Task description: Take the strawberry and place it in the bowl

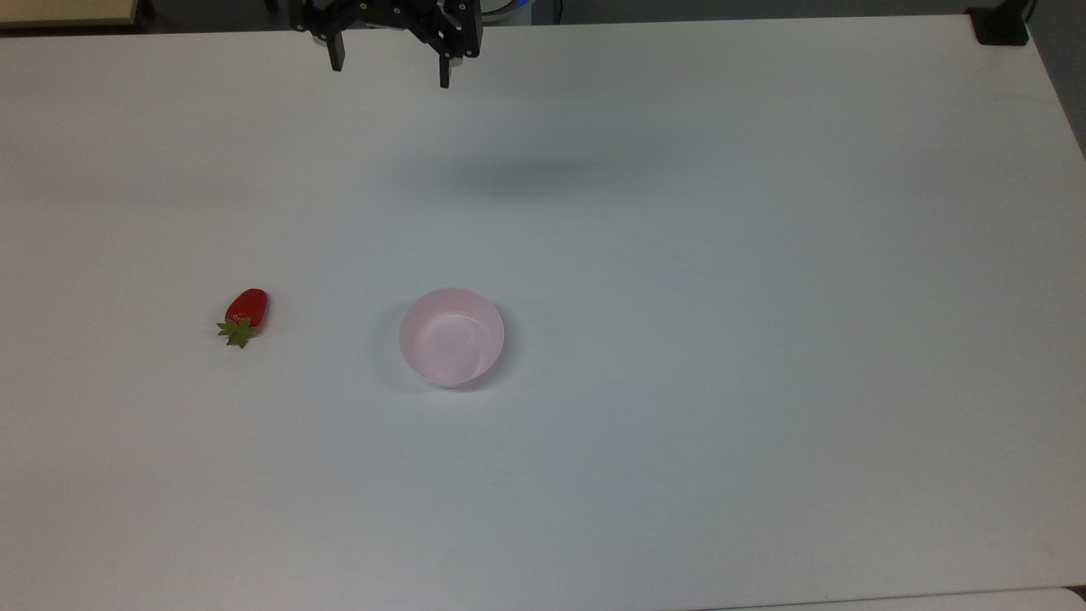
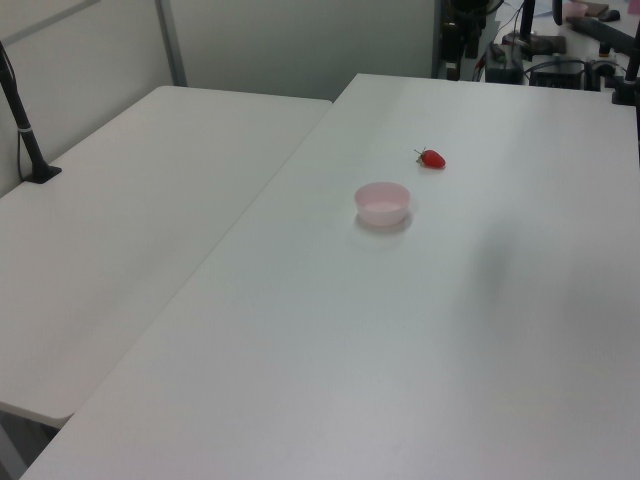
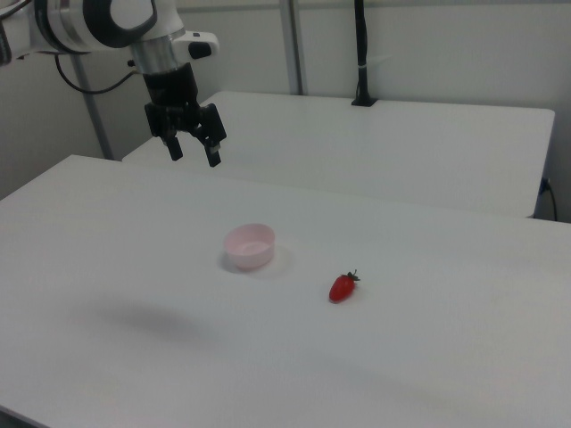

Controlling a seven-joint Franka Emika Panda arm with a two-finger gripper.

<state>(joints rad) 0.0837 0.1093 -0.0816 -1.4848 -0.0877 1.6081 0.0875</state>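
A small red strawberry [image 1: 244,316] with a green leafy cap lies on the white table, to the top view's left of the bowl; it also shows as the strawberry [image 2: 431,158] and the strawberry [image 3: 343,286]. The pale pink bowl [image 1: 451,337] stands upright and empty, a short gap from it, also seen as the bowl [image 2: 383,203] and the bowl [image 3: 249,246]. My gripper [image 1: 390,71] hangs open high above the table's far edge, well away from both things, with nothing between its fingers. From the other side it is the gripper [image 3: 194,152].
The white table [image 1: 679,255] stretches wide around the two things. A second white table [image 2: 130,230] stands alongside, with a black post [image 2: 24,120] clamped to it. Cables and equipment [image 2: 530,50] crowd the far end in the left view.
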